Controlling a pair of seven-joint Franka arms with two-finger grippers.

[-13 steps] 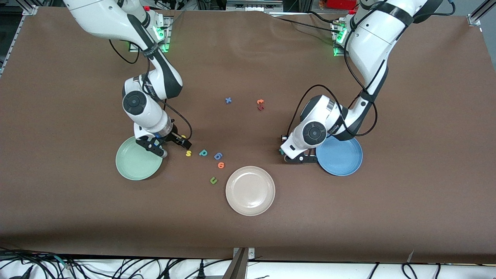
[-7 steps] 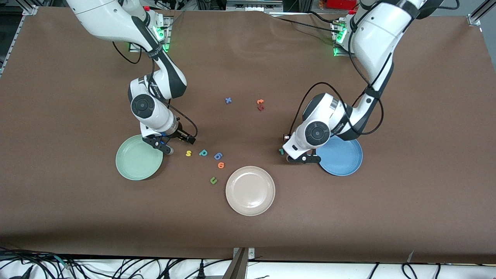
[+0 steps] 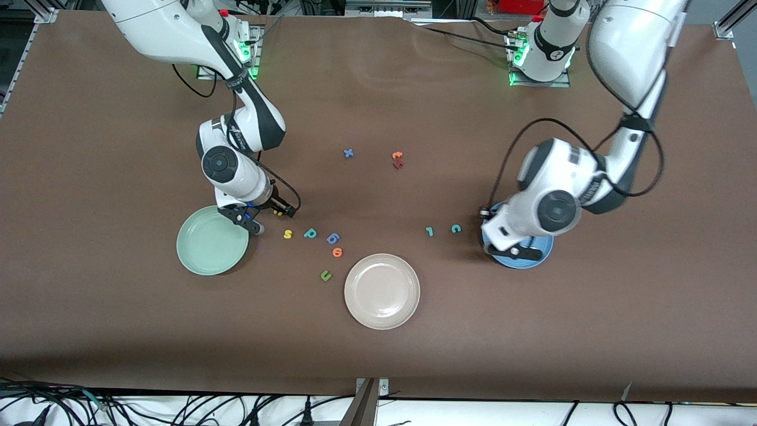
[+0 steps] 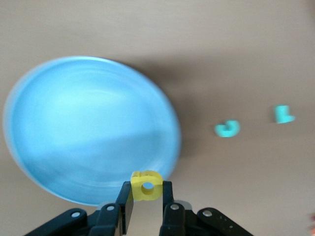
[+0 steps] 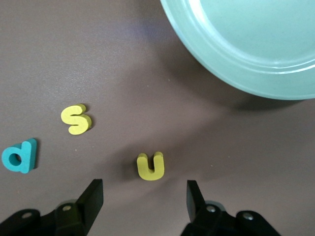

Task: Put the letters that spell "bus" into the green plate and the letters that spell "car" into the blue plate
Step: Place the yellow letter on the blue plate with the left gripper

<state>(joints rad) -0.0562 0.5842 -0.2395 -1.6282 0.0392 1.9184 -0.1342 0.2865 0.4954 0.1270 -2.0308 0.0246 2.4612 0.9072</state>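
The right gripper [image 5: 143, 196] hangs low over the brown table with its two black fingers [image 5: 93, 196] standing apart, holding nothing. The small yellow foam "u" [image 5: 150, 166] lies flat on the table in line with the gap between them, just ahead of the tips. Its rounded base is turned toward the gripper and its open end away, so the fingers would meet it across its two short arms. This arm is plainly the nearer one.

The round pale mint-green plate [image 3: 201, 260] sits close beside, in the lower half of the front view at the right arm's end of the table, and is bare. The yellow foam "s" [image 5: 76, 119] and the teal foam "d" [image 5: 19, 156] lie flat near the "u", apart from each other.

The left gripper [image 4: 146, 199] is clamped on the yellow foam "a" [image 4: 146, 185], which stands upright between the pads over the rim of the round medium-blue plate [image 4: 88, 128]. A release here looks risky to me, so close to the edge. The teal foam "c" [image 3: 456, 228] and the teal foam "r" [image 3: 430, 231] rest on the table beside that plate.
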